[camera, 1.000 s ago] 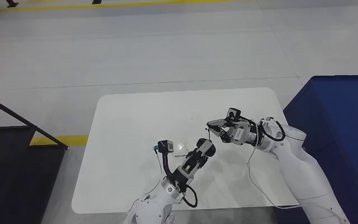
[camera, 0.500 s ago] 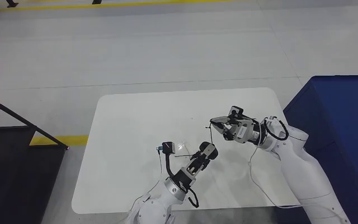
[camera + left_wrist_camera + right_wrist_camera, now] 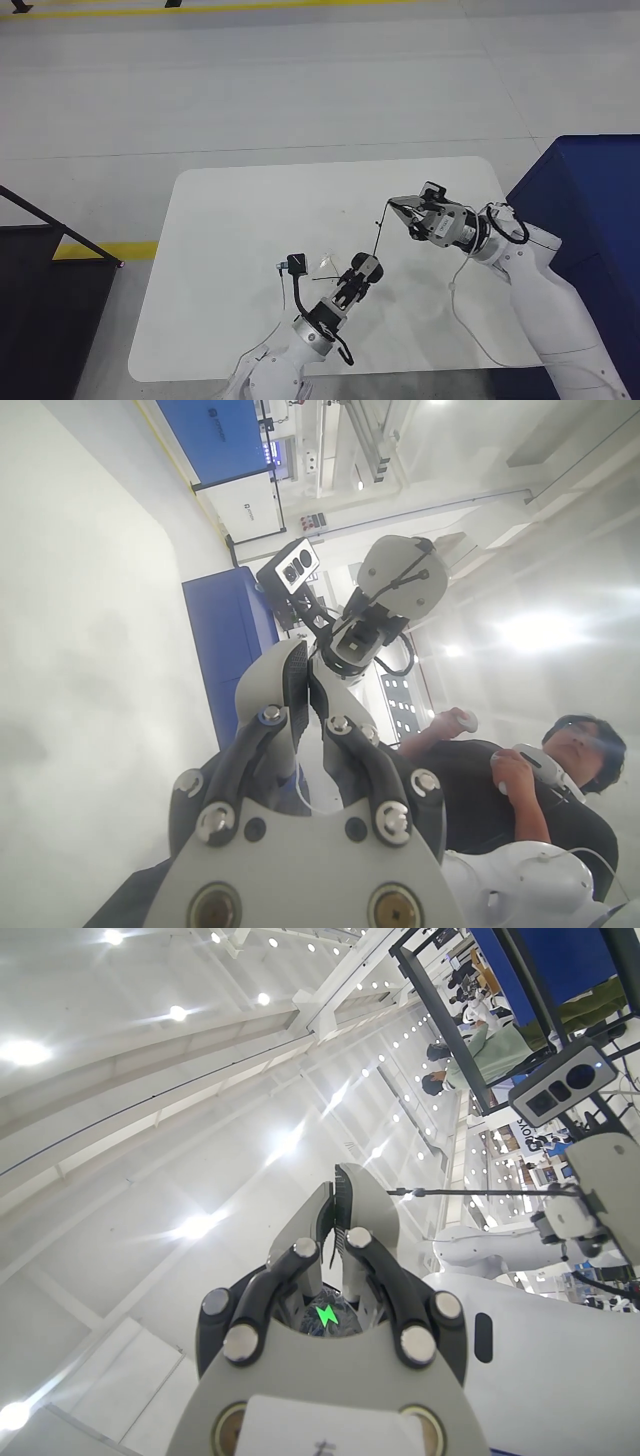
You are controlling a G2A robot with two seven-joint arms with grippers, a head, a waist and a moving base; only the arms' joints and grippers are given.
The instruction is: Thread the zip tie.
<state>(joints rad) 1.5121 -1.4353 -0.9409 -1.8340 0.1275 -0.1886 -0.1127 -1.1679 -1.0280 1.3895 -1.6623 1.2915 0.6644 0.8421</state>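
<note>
Zip tie [image 3: 465, 1190] in right hand [image 3: 334, 1185]

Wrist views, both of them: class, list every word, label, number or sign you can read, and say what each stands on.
Green lightning-bolt sign, no words: lit inside the right gripper.
Dark mark on the white rectangular label at that gripper's base: cut off, unreadable.
White print on the blue wall panel, left wrist view: too small to read.
Dark print on the white cabinet next to it: too small to read.

Bright, even overhead light, starburst glare from ceiling lamps [image 3: 176, 1013], fisheye curvature in wrist views.
</note>
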